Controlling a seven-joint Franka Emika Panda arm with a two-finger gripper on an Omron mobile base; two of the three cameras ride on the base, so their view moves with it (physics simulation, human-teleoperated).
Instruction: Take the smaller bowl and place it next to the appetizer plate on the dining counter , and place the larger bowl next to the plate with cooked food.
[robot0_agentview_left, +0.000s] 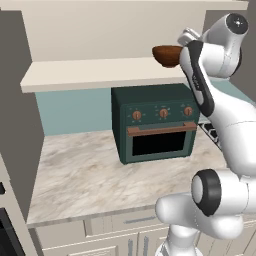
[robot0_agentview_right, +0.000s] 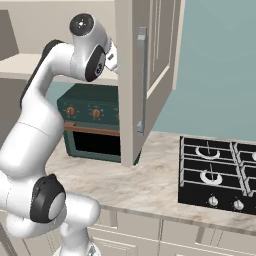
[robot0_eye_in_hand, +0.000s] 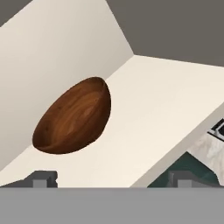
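Observation:
The smaller bowl (robot0_agentview_left: 166, 54) is glossy reddish-brown and stands on the cream cabinet shelf (robot0_agentview_left: 100, 75) above the counter. In the hand view the bowl (robot0_eye_in_hand: 72, 116) appears rolled to one side, a short way ahead of my gripper (robot0_eye_in_hand: 113, 179). The two fingertips (robot0_eye_in_hand: 43, 177) stand far apart, open, with nothing between them and not touching the bowl. In the left base view my raised arm covers most of the hand just right of the bowl. The larger bowl, both plates and the dining counter are out of view.
A dark green toaster oven (robot0_agentview_left: 155, 122) stands on the marble counter (robot0_agentview_left: 85, 175) under the shelf. An open cabinet door (robot0_agentview_right: 145, 75) hangs right beside my hand. A black stove (robot0_agentview_right: 220, 170) lies to the right.

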